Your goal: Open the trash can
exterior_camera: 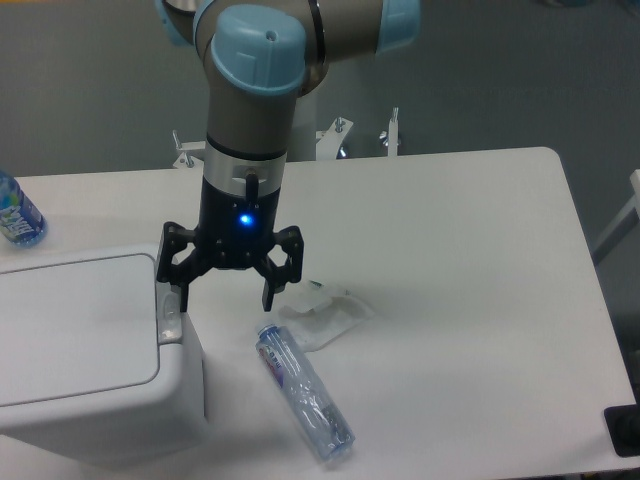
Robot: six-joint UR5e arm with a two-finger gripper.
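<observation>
The trash can (90, 360) is a large white boxy bin at the lower left, with its flat lid down. Its small grey push-button latch (170, 312) sits on the right edge of the lid. My gripper (225, 302) hangs open and empty beside the can's right edge. Its left fingertip (183, 301) is right over the latch; I cannot tell if it touches. The right finger (270, 296) is over the table.
A clear plastic bottle (303, 391) lies on its side on the table (460, 290) just right of the can. A crumpled clear wrapper (328, 314) lies beside it. A blue-labelled bottle (17, 212) stands at the far left edge. A dark object (625, 430) is at the lower right corner.
</observation>
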